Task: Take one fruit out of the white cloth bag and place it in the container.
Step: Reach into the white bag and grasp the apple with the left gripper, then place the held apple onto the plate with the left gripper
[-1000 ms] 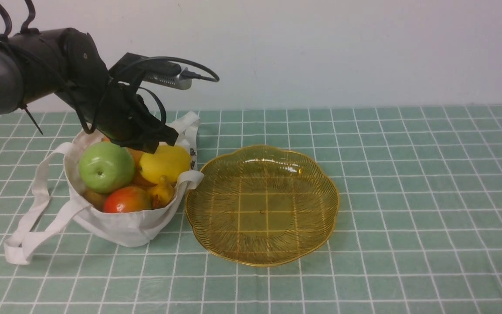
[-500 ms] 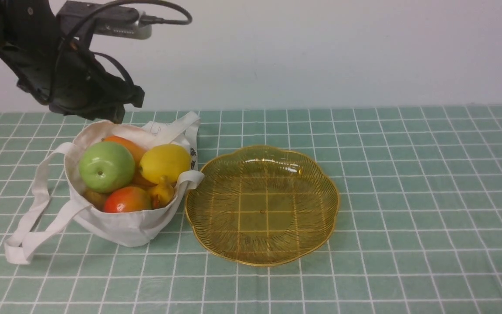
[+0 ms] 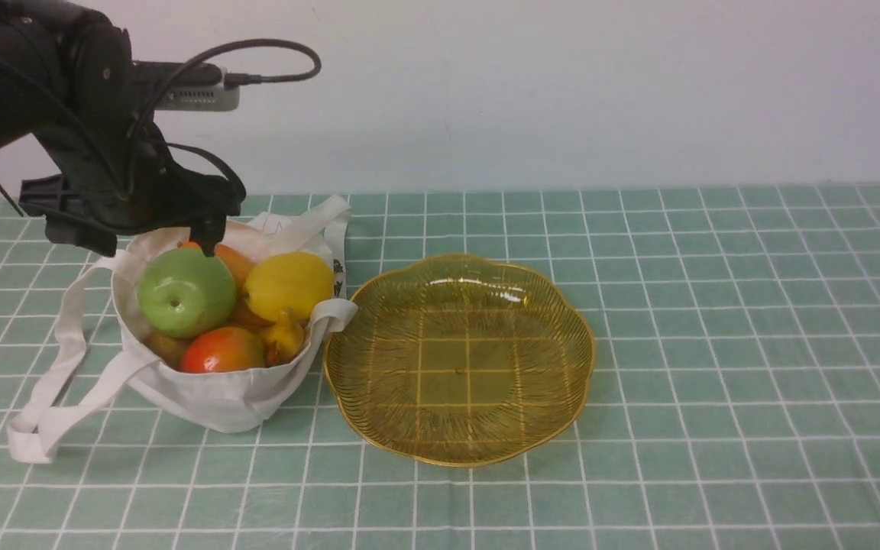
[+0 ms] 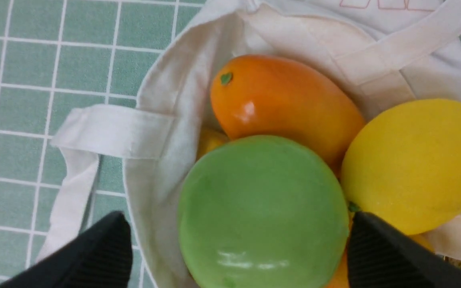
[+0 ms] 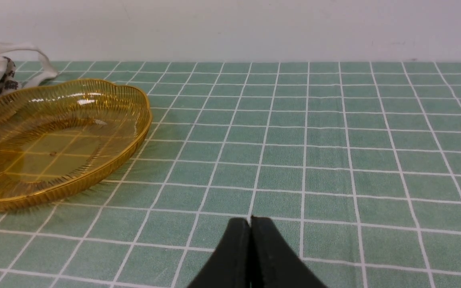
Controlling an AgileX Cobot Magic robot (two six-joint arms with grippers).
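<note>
Toward the left edge of the table [image 3: 715,344], the white cloth bag [image 3: 211,397] is found standing open, with its strap handles [image 3: 50,382] trailed over the checked green cloth toward the near left corner. The green apple [image 3: 186,292] is seated at the top of the bag's contents, on the side nearest the left edge, with its stem dimple turned to the front. A yellow lemon [image 3: 289,284] is lodged against it on the right, an orange fruit [image 3: 234,260] is packed behind, and a red-orange fruit [image 3: 222,350] is noted below at the near rim.

The left gripper [image 3: 157,244] is positioned directly over the apple with its claw spread wide. In the left wrist view the two black fingers [image 4: 106,252] are seen either side of the apple [image 4: 262,212]. Nothing is held. Contact with the fruit cannot be confirmed.

The amber container [image 3: 585,351] is set just right of the bag, near the middle of the table. No fruit is recorded in it.

The right gripper [image 5: 250,224] is observed only in its own wrist view, with its claw pressed together over bare cloth, well apart from the container [image 5: 66,120].
</note>
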